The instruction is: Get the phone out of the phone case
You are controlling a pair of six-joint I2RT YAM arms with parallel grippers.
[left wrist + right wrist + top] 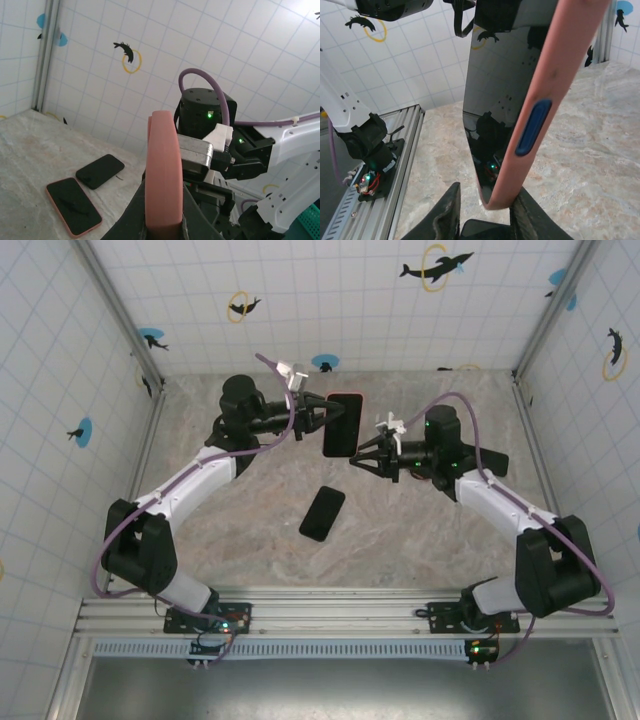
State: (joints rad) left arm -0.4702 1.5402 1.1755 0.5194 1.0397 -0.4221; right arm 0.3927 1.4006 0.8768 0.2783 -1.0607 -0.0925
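1. My L claw: clamped on the phone case (pink), which I hold clear of the tabletop at upper centre of the top view. In the L wrist view the case stands edge-on at centre frame, w/ one dark finger on each side.
2. Phone: seated in the case. Its glossy black screen is at top centre of the R wrist view. The pink rim w/ blue side button runs along its right.
3. My R claw: part-open, straddling the case's lower corner. The finger at frame right looks to be against the rim. The finger at frame left stands off it, tabletop visible btwn.
4. Tabletop: a bare black phone lies flat at centre of the top view, below the held case. In the L wrist view, lower left, a second pink-cased phone lies flat near a black phone, not touching.
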